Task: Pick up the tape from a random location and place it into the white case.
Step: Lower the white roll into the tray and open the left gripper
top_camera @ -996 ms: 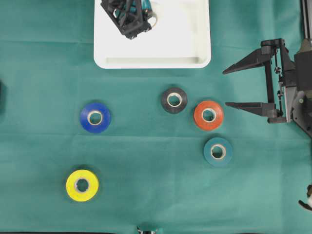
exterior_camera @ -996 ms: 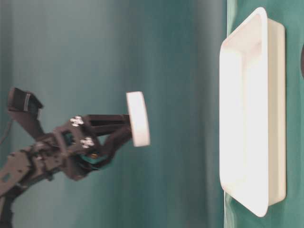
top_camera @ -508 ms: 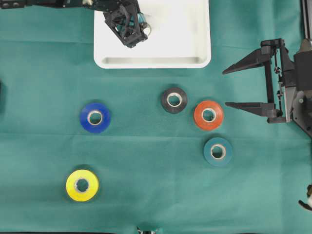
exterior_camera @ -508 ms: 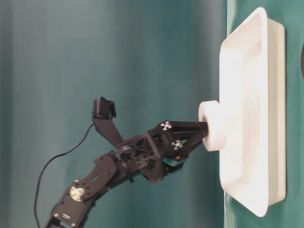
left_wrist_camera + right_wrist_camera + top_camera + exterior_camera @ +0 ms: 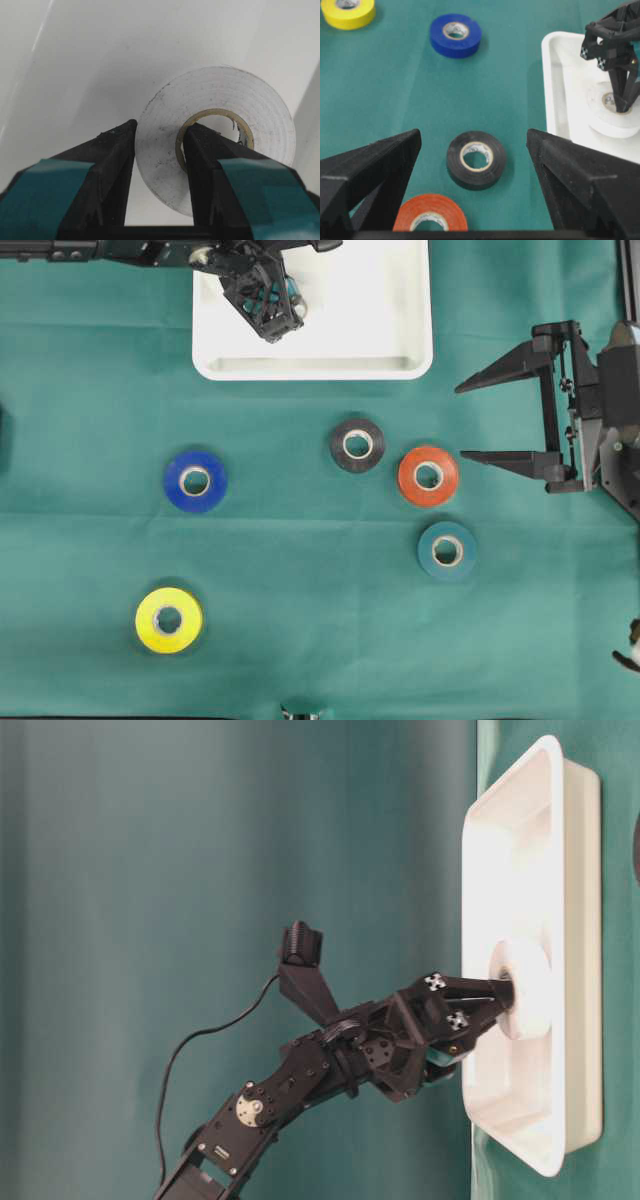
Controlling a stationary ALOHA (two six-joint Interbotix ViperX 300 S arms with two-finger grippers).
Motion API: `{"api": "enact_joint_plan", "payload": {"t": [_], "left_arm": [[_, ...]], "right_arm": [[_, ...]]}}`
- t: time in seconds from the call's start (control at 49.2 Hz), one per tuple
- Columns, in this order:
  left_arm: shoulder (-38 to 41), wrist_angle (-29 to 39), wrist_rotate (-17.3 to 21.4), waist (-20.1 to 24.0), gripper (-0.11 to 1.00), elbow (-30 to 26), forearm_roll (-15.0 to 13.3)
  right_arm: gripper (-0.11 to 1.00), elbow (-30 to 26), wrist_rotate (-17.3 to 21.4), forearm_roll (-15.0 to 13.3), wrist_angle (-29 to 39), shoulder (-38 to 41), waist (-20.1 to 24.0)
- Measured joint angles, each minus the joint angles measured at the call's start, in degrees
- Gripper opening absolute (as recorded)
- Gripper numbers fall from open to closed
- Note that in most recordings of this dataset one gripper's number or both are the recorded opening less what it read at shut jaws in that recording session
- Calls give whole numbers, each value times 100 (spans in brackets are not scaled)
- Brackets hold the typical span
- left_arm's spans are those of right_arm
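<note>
A white tape roll lies flat and low inside the white case, in its left half. My left gripper is shut on the roll's wall, one finger in the core hole and one outside. The table-level view shows the tape below the case rim, with the left gripper reaching in. Whether the roll touches the floor I cannot tell. My right gripper stands open right of the rolls on the cloth, holding nothing. From its wrist view I see the white tape in the case.
Several tape rolls lie flat on the green cloth: black, orange, teal, blue and yellow. The orange roll is nearest the right gripper's fingers.
My left gripper has come down with the white tape from well above the case to inside it. The right arm and the rolls on the cloth have not moved.
</note>
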Motion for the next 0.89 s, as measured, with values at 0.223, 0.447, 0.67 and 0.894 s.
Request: {"api": "enact_joint_plan", "payload": {"t": [0.223,0.447,0.67,0.894], "left_arm": [[0,0,9,9,26,0,0],[0,9,18,18,27,0,-9],[0,18,0,18,80,-26,-18],[0,18,0,18,97,-26,-26]], "right_arm": [[92,0,0,0,0,0,0],[92,0,0,0,0,0,0],[92,0,-9,0,0,0,0],[92,0,0,0,0,0,-9]]}}
